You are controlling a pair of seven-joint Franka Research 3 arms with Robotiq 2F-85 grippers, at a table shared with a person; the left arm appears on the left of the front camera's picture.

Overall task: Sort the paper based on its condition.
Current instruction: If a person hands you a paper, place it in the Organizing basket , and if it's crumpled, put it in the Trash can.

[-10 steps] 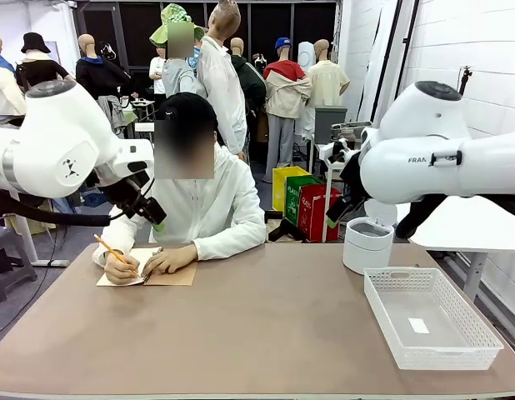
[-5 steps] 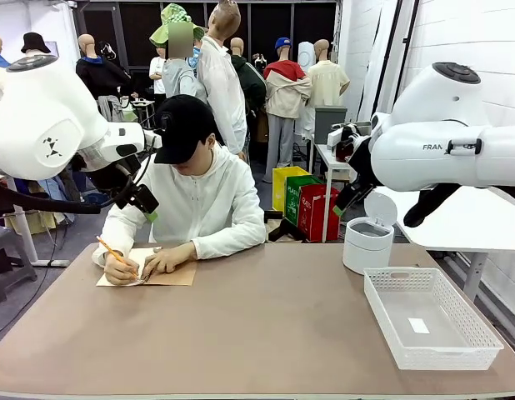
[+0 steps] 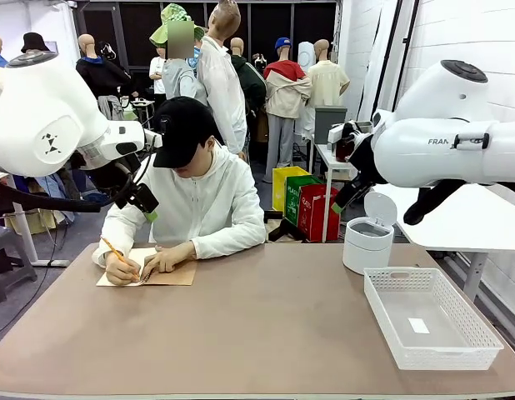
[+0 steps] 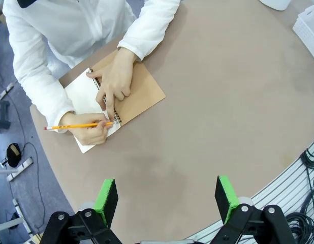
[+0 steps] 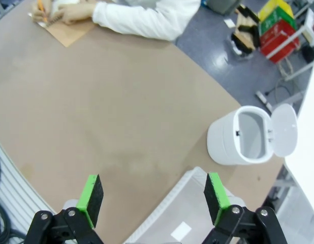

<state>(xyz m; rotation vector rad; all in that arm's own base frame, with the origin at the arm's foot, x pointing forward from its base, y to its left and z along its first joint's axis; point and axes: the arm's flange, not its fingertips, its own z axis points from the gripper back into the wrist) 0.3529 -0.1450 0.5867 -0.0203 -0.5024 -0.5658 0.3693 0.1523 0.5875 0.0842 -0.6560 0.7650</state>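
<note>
1. Left gripper (image 4: 167, 201): jaws spread wide, green pads (image 4: 107, 199) well apart, nothing between them. Hangs high above the table (image 4: 213, 101), looking down on the person's writing spot.
2. Right gripper (image 5: 153, 199): jaws equally wide, empty. Hangs above the table's right end, over the near part of the mesh basket (image 3: 445, 357).
3. Paper: one white notebook page (image 4: 82, 94), bound in the open spiral notebook (image 4: 142, 94) with its brown cover folded flat. Lies at the table's far left edge, in front of the seated person.
4. Pencil (image 4: 78, 125): yellow, held in the person's right hand (image 4: 92, 133), tip on the page.
5. Person's left hand (image 4: 114, 84): pressed flat across the coil, holding the notebook down.
6. Basket, white mesh: sits on the table's right side, well apart from the notebook; a small white label (image 3: 418, 325) lies inside.
7. Bin (image 3: 367, 246): white, round, lid tipped open, just beyond the basket's far corner.
</note>
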